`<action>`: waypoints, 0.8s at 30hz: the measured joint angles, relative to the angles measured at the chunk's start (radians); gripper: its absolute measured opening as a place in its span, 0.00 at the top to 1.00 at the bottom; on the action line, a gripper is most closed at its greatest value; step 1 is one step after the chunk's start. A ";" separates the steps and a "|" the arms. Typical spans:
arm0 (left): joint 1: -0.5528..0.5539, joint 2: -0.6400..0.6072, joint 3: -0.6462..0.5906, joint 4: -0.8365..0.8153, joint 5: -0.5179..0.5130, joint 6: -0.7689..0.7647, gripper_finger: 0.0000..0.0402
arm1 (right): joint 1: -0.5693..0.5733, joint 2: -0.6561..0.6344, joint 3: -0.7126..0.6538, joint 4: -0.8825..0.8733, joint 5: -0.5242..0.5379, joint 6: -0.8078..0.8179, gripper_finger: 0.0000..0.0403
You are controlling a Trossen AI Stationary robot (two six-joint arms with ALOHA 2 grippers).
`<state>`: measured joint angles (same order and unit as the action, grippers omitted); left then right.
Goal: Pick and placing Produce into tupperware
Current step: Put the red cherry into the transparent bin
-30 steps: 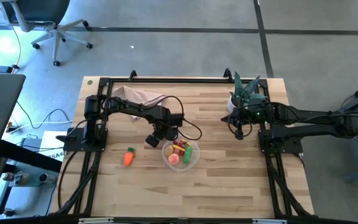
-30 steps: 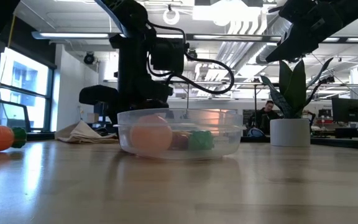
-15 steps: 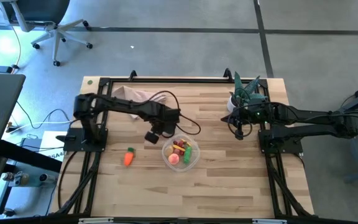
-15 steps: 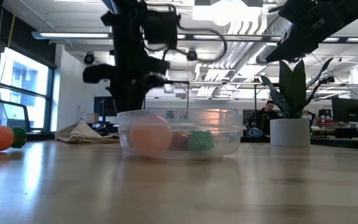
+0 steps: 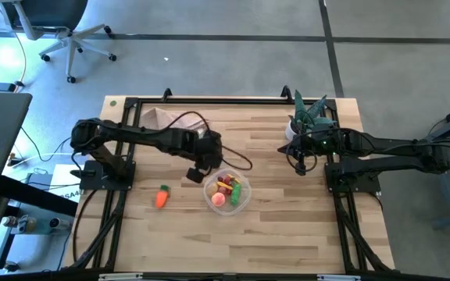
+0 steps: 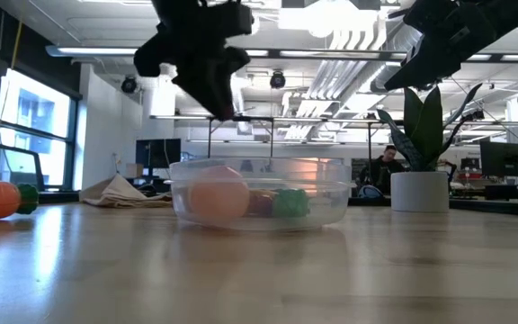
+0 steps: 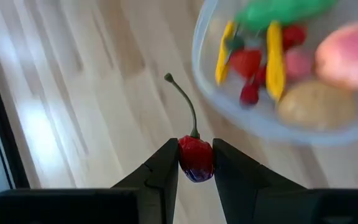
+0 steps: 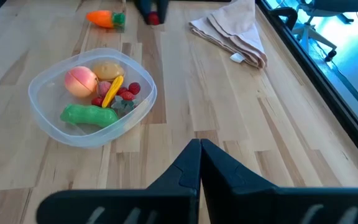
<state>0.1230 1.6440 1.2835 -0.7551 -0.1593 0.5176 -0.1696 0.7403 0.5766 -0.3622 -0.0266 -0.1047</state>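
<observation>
With the left gripper (image 7: 196,163) clamping a red cherry (image 7: 196,159) between its fingertips, carry it forward until the tupperware (image 7: 211,93), just ahead of the fingers, lies fully beneath them before releasing; the right gripper (image 8: 199,163) waits closed, empty.

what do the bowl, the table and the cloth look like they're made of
Bowl: clear, slightly glossy plastic; the fruit inside shows through its wall. Table: light wood planks with visible grain and seams, smooth with a mild sheen. Cloth: beige woven fabric, matte, soft folds; probably a napkin.
</observation>
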 joint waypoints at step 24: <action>-0.149 0.238 0.000 0.187 0.012 0.002 0.79 | 0.000 0.000 0.000 0.000 0.000 0.000 1.00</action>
<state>-0.0265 1.8821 1.2839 -0.5679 -0.1468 0.5197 -0.1692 0.7403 0.5766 -0.3623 -0.0269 -0.1048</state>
